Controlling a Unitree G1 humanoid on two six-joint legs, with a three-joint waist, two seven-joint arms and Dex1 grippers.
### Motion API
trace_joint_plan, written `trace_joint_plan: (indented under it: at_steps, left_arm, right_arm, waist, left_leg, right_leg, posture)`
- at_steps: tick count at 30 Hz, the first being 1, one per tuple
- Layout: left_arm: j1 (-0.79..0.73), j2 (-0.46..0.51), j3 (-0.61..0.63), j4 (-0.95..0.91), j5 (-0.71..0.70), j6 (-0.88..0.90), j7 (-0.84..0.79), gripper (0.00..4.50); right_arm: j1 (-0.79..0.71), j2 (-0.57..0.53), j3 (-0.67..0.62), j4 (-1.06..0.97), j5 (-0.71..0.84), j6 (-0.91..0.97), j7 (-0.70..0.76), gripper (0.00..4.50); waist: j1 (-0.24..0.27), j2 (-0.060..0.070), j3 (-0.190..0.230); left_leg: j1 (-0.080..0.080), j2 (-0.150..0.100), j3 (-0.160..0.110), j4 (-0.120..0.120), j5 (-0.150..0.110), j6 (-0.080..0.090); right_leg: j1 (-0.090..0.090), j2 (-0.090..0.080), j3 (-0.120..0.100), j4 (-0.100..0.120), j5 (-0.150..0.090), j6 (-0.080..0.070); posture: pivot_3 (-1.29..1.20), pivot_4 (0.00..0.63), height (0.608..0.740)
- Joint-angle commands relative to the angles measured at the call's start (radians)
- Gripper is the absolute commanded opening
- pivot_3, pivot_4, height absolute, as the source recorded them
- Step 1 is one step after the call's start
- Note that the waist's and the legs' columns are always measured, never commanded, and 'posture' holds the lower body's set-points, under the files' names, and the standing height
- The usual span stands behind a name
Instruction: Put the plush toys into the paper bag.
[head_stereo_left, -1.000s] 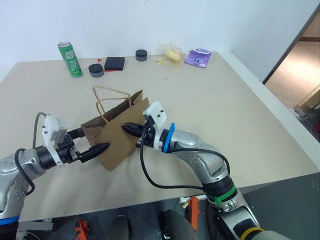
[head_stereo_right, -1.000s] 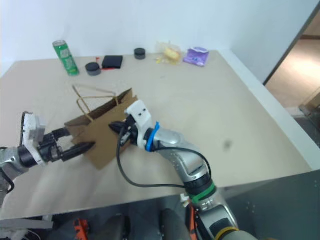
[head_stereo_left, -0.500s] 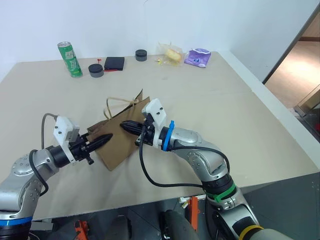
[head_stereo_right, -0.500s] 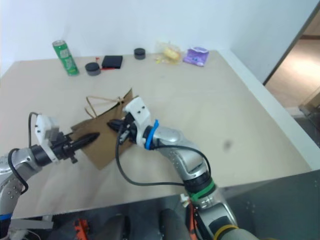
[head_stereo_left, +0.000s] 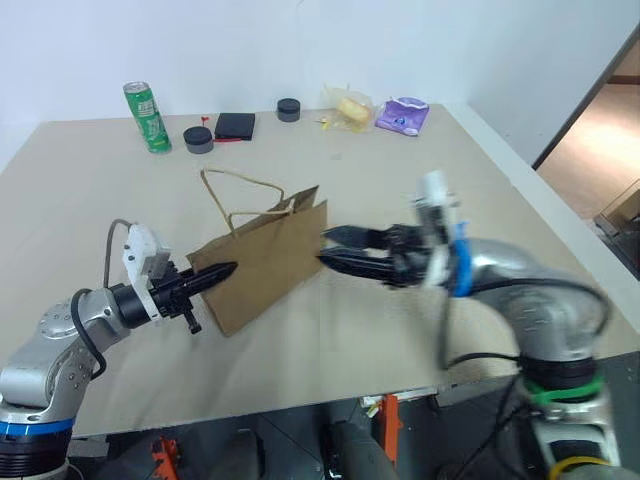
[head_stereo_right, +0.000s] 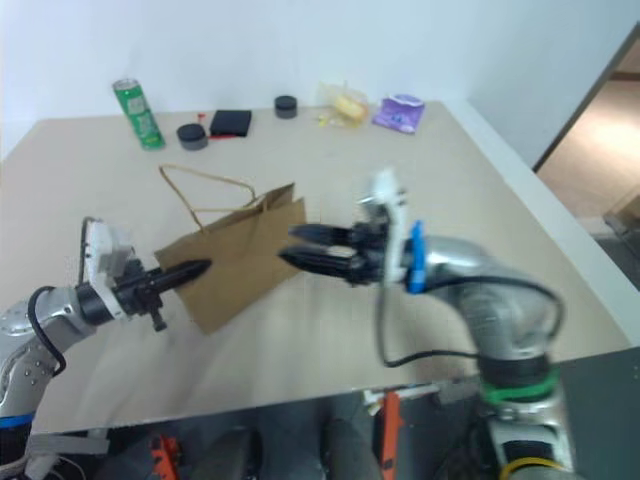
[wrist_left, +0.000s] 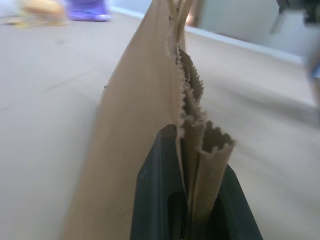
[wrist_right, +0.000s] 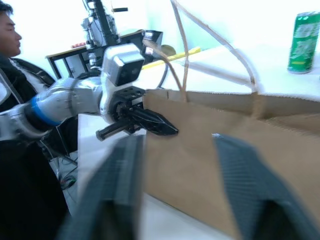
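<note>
Both grippers flanked the paper bag (head_stereo_left: 262, 262) — your left gripper (head_stereo_left: 222, 271) was pinched shut on the bag's near rim corner, while your right gripper (head_stereo_left: 335, 249), jaws apart and empty, pointed at its opposite edge — bag upright, mouth partly open.

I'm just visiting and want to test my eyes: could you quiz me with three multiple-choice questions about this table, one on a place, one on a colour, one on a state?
1. Where is the can?
A. far edge of the table
B. inside the bag
C. on the floor

2. What colour is the can?
A. red
B. green
C. blue

3. What is the left gripper doing?
A. hanging open
B. pinching the paper bag
C. holding the can

Answers: 1 A, it stands by the wall. 2 B, its body is green. 3 B, its fingers clamp the bag's edge.
</note>
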Motion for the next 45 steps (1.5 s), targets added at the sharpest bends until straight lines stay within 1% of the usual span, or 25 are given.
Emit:
trace_joint_plan:
  at_steps: [1,2,4,7,13,16,19,21,22,23,24,25,26,29,30,31,32,33,34,36,37,39,40,42,45]
  left_arm:
    - [-0.060,0.065,-0.003,0.045,-0.044,-0.003,-0.161,0.00]
    - [-0.075,0.084,-0.017,0.068,-0.036,-0.010,-0.206,0.00]
    - [-0.127,0.117,-0.052,0.134,-0.014,-0.022,-0.294,0.00]
    - [-0.195,0.133,-0.097,0.211,0.026,-0.052,-0.382,0.00]
    - [-0.248,0.123,-0.171,0.304,0.112,-0.136,-0.474,0.00]
    - [-0.239,0.115,-0.193,0.308,0.146,-0.151,-0.464,0.00]
    - [-0.232,0.107,-0.182,0.301,0.139,-0.128,-0.441,0.00]
    - [-0.219,0.117,-0.179,0.283,0.138,-0.119,-0.439,0.57]
    - [-0.212,0.124,-0.177,0.272,0.136,-0.108,-0.434,0.76]
    - [-0.208,0.124,-0.169,0.263,0.130,-0.101,-0.424,1.30]
    - [-0.208,0.123,-0.158,0.254,0.120,-0.085,-0.412,1.64]
    - [-0.212,0.123,-0.140,0.244,0.100,-0.058,-0.393,2.23]
    - [-0.218,0.131,-0.118,0.230,0.074,-0.024,-0.379,2.48]
    - [-0.236,0.167,-0.039,0.179,-0.019,0.097,-0.327,4.10]
    - [-0.246,0.184,0.005,0.163,-0.069,0.155,-0.294,4.48]
    - [-0.253,0.203,0.043,0.150,-0.115,0.210,-0.268,4.48]
    - [-0.271,0.231,0.109,0.164,-0.179,0.293,-0.214,4.48]
    - [-0.288,0.243,0.175,0.195,-0.212,0.329,-0.156,4.48]
    - [-0.291,0.253,0.225,0.221,-0.225,0.348,-0.114,4.48]
    - [-0.280,0.258,0.279,0.253,-0.216,0.350,-0.064,4.48]
    - [-0.260,0.257,0.288,0.272,-0.180,0.326,-0.037,4.48]
    - [-0.203,0.257,0.259,0.296,-0.050,0.226,0.012,4.48]
    - [-0.179,0.258,0.234,0.309,0.015,0.166,0.027,4.48]
    - [-0.151,0.258,0.200,0.331,0.097,0.084,0.044,4.48]
    - [-0.140,0.261,0.201,0.355,0.100,0.069,0.015,4.48]
  right_arm:
    - [-0.036,-0.166,-0.093,0.048,0.059,0.009,0.174,4.27]
    - [-0.036,-0.213,-0.094,0.073,0.052,0.000,0.216,4.46]
    - [-0.035,-0.295,-0.082,0.117,0.020,-0.027,0.293,4.46]
    - [-0.039,-0.355,-0.070,0.144,-0.006,-0.051,0.349,4.46]
    - [-0.032,-0.373,-0.078,0.129,-0.008,-0.061,0.353,4.46]
    - [-0.020,-0.366,-0.081,0.109,-0.006,-0.061,0.333,4.46]
    - [-0.026,-0.361,-0.084,0.096,0.009,-0.052,0.316,4.46]
    - [-0.031,-0.359,-0.079,0.095,0.010,-0.053,0.311,4.50]
    - [-0.034,-0.359,-0.076,0.099,0.009,-0.054,0.312,4.50]
    - [-0.039,-0.357,-0.072,0.103,0.007,-0.056,0.312,4.50]
    - [-0.043,-0.356,-0.068,0.108,0.005,-0.057,0.313,4.50]
    - [-0.048,-0.354,-0.064,0.114,0.002,-0.060,0.316,4.50]
    - [-0.052,-0.352,-0.060,0.119,0.000,-0.062,0.319,4.50]
    - [-0.058,-0.349,-0.058,0.130,0.000,-0.062,0.325,4.50]
    - [-0.061,-0.349,-0.062,0.137,0.004,-0.058,0.323,4.50]
    - [-0.061,-0.349,-0.065,0.144,0.006,-0.056,0.320,4.50]
    - [-0.062,-0.341,-0.069,0.166,-0.009,-0.061,0.296,4.50]
    - [-0.061,-0.330,-0.070,0.196,-0.034,-0.071,0.264,4.50]
    - [-0.054,-0.320,-0.067,0.224,-0.066,-0.089,0.235,4.50]
    - [-0.046,-0.304,-0.059,0.267,-0.117,-0.113,0.189,4.50]
    - [-0.040,-0.290,-0.051,0.303,-0.156,-0.130,0.151,4.50]
    - [-0.025,-0.273,-0.025,0.376,-0.243,-0.169,0.088,4.50]
    - [-0.015,-0.269,-0.015,0.400,-0.274,-0.189,0.078,4.50]
    - [-0.001,-0.264,-0.010,0.422,-0.299,-0.210,0.085,4.50]
    - [0.019,-0.264,-0.013,0.454,-0.317,-0.222,0.098,4.50]
  waist:
    - [-0.002,0.000,0.000]
    - [-0.003,0.000,0.000]
    - [-0.009,0.000,0.000]
    - [-0.008,0.002,0.001]
    - [-0.008,0.002,0.001]
    - [-0.006,0.002,0.001]
    - [-0.005,0.002,0.001]
    - [-0.005,0.002,0.001]
    - [-0.005,0.002,0.001]
    - [-0.005,0.002,0.001]
    - [-0.005,0.002,0.001]
    - [-0.005,0.002,0.001]
    - [-0.005,0.002,0.001]
    - [-0.006,0.002,0.001]
    - [-0.006,0.002,0.001]
    - [-0.006,0.002,0.001]
    - [-0.007,0.002,0.001]
    - [-0.008,0.002,0.001]
    - [-0.008,0.002,0.001]
    - [-0.009,0.003,0.001]
    - [-0.009,0.004,0.001]
    - [-0.008,0.005,0.000]
    - [-0.007,0.005,0.000]
    - [-0.006,0.005,0.000]
    - [-0.004,0.004,0.001]
  left_leg:
    - [0.000,0.000,0.000,0.000,0.000,0.000]
    - [0.001,0.001,0.000,-0.001,0.000,0.000]
    - [0.002,0.001,0.000,-0.002,0.000,0.001]
    - [0.003,0.002,0.001,-0.002,0.000,0.001]
    - [0.002,0.001,0.003,-0.002,-0.001,0.001]
    - [0.001,0.001,0.003,-0.002,-0.001,0.002]
    - [0.001,0.001,0.003,-0.002,-0.001,0.002]
    - [0.001,0.001,0.003,-0.002,-0.001,0.002]
    - [0.001,0.001,0.003,-0.001,-0.001,0.002]
    - [0.001,0.001,0.003,-0.001,-0.001,0.002]
    - [0.001,0.001,0.003,-0.001,-0.001,0.002]
    - [0.001,0.001,0.003,-0.001,-0.001,0.002]
    - [0.001,0.001,0.003,-0.001,-0.001,0.002]
    - [0.001,0.001,0.003,-0.001,-0.001,0.002]
    - [0.001,0.002,0.002,-0.001,-0.001,0.002]
    - [0.001,0.002,0.002,-0.001,-0.001,0.002]
    - [0.001,0.002,0.002,-0.001,-0.001,0.002]
    - [0.001,0.002,0.002,-0.001,-0.001,0.002]
    - [0.001,0.002,0.002,-0.001,-0.001,0.002]
    - [0.001,0.002,0.002,-0.001,-0.001,0.002]
    - [0.001,0.002,0.003,-0.001,-0.001,0.002]
    - [0.003,0.001,0.003,-0.002,-0.001,0.002]
    - [0.003,0.001,0.003,-0.002,-0.001,0.002]
    - [0.002,0.000,0.004,-0.002,-0.001,0.001]
    - [0.000,0.000,0.004,-0.001,-0.001,0.001]
  right_leg:
    - [0.000,0.000,0.000,0.000,0.000,0.000]
    - [0.000,0.001,0.000,0.000,0.000,-0.001]
    - [0.000,0.002,0.000,0.000,-0.001,-0.002]
    - [0.000,0.002,0.000,0.000,-0.001,-0.002]
    - [0.000,0.002,0.002,0.000,-0.001,-0.001]
    - [-0.001,0.001,0.002,0.000,-0.001,0.000]
    - [-0.001,0.000,0.002,0.000,-0.001,0.000]
    - [0.000,0.000,0.002,0.000,-0.001,0.001]
    - [0.000,0.000,0.002,0.000,-0.001,0.001]
    - [0.000,0.000,0.002,0.000,-0.001,0.001]
    - [0.000,0.000,0.002,0.000,-0.001,0.001]
    - [0.000,0.000,0.003,0.000,-0.001,0.001]
    - [0.000,0.000,0.002,0.000,-0.001,0.001]
    - [-0.001,0.001,0.002,0.000,-0.001,0.002]
    - [-0.001,0.001,0.002,0.000,-0.001,0.002]
    - [-0.001,0.001,0.002,0.000,-0.001,0.001]
    - [-0.001,0.001,0.001,0.000,-0.001,0.002]
    - [-0.001,0.001,0.001,0.000,-0.001,0.002]
    - [-0.001,0.001,0.001,0.000,-0.001,0.002]
    - [-0.001,0.001,0.001,0.000,-0.001,0.002]
    - [-0.001,0.001,0.002,0.000,-0.001,0.002]
    - [0.000,0.000,0.002,0.000,-0.001,0.001]
    - [0.000,0.000,0.003,0.000,-0.001,0.001]
    - [0.000,0.000,0.003,0.000,-0.001,0.001]
    - [-0.002,0.000,0.003,0.000,-0.001,0.001]
  posture:
    - [0.00,0.150,0.740]
    - [0.00,0.150,0.740]
    - [0.00,0.150,0.740]
    - [0.00,0.150,0.740]
    - [0.00,0.150,0.740]
    - [0.00,0.150,0.740]
    - [0.00,0.150,0.740]
    - [0.00,0.150,0.740]
    - [0.00,0.150,0.740]
    - [0.00,0.150,0.740]
    - [0.00,0.150,0.740]
    - [0.00,0.150,0.740]
    - [0.00,0.150,0.740]
    - [0.00,0.150,0.740]
    - [0.00,0.150,0.740]
    - [0.00,0.150,0.740]
    - [0.00,0.150,0.740]
    - [0.00,0.150,0.740]
    - [0.00,0.150,0.740]
    - [0.00,0.150,0.740]
    - [0.00,0.150,0.740]
    - [0.00,0.150,0.740]
    - [0.00,0.150,0.740]
    - [0.00,0.150,0.740]
    - [0.00,0.150,0.740]
